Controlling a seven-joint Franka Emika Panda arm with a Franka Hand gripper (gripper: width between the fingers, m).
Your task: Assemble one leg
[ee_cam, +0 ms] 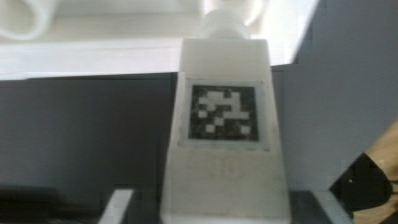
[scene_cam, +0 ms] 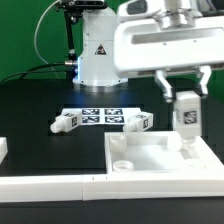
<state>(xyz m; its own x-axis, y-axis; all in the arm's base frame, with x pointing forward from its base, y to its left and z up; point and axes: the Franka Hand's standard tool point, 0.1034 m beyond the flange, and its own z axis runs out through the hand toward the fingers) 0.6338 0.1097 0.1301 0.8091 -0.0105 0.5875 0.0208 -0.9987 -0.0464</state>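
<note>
1. Grips the leg (scene_cam: 185,115) with the gripper (scene_cam: 183,92), both fingers pressed against the block's opposite sides near its upper end.
2. Holds it upright, straight below the gripper, with one square tag (scene_cam: 186,116) turned toward the exterior camera.
3. Carries it over the near right corner of the white panel (scene_cam: 150,160), which lies directly beneath the gripper. Cannot tell whether the block's lower end touches the panel or hangs just above it, white merging into white there.
4. Shows a round corner hole (scene_cam: 118,143) on the panel's side away from the gripper. Cannot make out any hole under the held block itself.
5. Fills the middle of the wrist view with the same block, its tag blurred and its near end cut off by the frame.
6. Catches only a dark shape (ee_cam: 374,190) at the frame edge beside the block, too cropped and blurred to name.
7. Leaves two look-alikes lying on their sides on the black table (scene_cam: 30,100), both lower than the gripper: the nearer block (scene_cam: 135,122) near it, the farther block (scene_cam: 65,122) well apart.
8. Places the marker board (scene_cam: 100,113) flat between those two, its ends partly hidden behind them.
9. Cuts off a white piece (scene_cam: 3,150) at the frame edge farthest from the gripper, and a white strip (scene_cam: 50,186) along the front; cannot identify either.
</note>
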